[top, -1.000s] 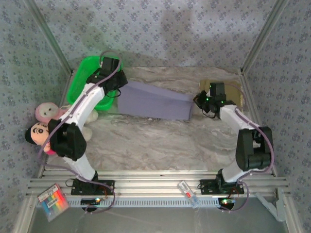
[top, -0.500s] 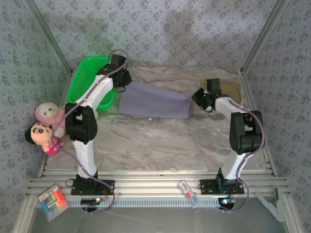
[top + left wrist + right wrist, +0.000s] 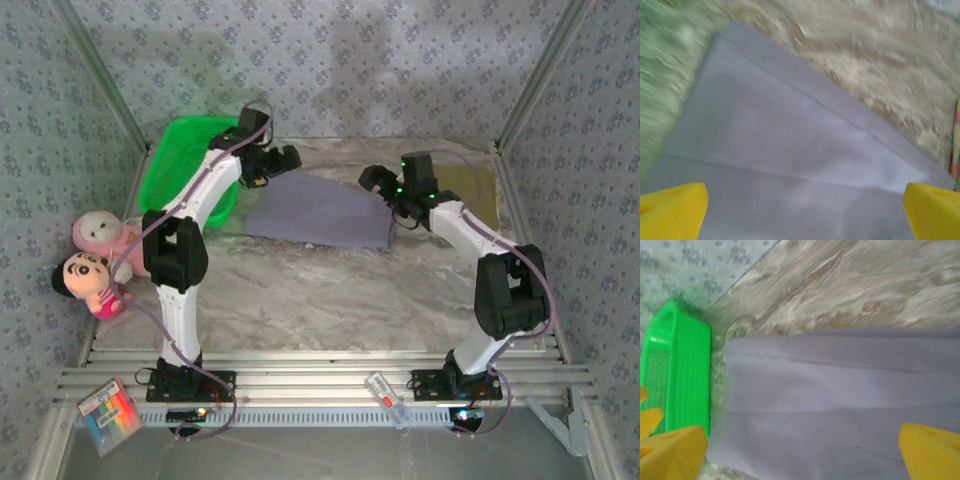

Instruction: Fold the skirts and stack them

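- Walls (image 3: 400, 60) papered in a grey-blue floral pattern close in three sides of a marble-look table (image 3: 300, 290).
- A lavender skirt (image 3: 320, 212) lies flat across the far middle of the table. Its left end is just beside the basket.
- A green basket (image 3: 180, 160) sits in the far left corner.
- An olive skirt (image 3: 480, 185) lies flat in the far right corner, partly behind the right arm.
- Two plush dolls (image 3: 90, 255) lean at the left edge.
- The left gripper (image 3: 275, 168) hovers over the lavender skirt's far left corner. Its jaws are spread wide and grip nothing, and its wrist view shows smooth cloth between the yellow fingertips (image 3: 670, 210).
- The right gripper (image 3: 390, 195) hovers over the skirt's far right end. Its jaws are also wide apart and empty.
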You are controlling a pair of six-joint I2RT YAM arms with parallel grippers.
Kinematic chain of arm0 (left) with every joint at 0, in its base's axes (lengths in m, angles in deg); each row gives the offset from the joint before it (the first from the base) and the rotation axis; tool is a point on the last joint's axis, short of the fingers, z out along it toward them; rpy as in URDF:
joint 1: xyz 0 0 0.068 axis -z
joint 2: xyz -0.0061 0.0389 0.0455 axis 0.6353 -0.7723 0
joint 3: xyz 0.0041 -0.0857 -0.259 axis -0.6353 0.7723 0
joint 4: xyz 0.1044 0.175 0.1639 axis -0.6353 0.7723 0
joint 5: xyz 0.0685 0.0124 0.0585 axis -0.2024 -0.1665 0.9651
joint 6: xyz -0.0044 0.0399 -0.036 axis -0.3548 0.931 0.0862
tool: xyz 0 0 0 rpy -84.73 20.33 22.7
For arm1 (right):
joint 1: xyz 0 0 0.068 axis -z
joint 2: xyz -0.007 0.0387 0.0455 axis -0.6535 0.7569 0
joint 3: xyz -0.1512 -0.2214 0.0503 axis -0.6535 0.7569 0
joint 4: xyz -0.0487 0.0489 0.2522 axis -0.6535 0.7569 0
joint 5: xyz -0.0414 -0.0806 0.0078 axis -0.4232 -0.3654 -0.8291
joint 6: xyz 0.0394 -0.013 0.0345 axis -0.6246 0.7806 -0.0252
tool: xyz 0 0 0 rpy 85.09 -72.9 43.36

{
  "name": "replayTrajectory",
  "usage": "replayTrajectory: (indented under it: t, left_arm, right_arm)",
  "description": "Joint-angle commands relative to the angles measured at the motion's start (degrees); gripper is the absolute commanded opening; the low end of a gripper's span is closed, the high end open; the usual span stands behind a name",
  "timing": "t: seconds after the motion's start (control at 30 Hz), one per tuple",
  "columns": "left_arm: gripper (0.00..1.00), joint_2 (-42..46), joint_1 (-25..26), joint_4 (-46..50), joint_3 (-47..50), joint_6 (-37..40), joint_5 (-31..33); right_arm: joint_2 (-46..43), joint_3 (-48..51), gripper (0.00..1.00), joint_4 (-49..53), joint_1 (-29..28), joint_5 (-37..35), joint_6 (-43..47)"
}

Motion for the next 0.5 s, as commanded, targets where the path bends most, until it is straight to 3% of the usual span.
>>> replayTrajectory:
  t: [0.0, 0.27, 0.47]
  left_arm:
    - [1.0, -2.5, 1.1, -1.6, 0.7, -0.7, -7.0]
    - [1.0, -9.3, 1.1, -3.3, 3.1, -0.9, -9.8]
    - [1.0, -9.5, 1.1, -11.1, 12.6, -4.5, -9.4]
  right_arm:
    - [4.2, -1.9, 1.0, 0.6, -2.9, -2.7, 0.9]
    - [10.8, -3.2, 1.0, 2.7, -6.5, -4.7, 0.6]
    - [11.6, 2.6, 1.0, -2.2, -6.9, -5.3, 3.9]
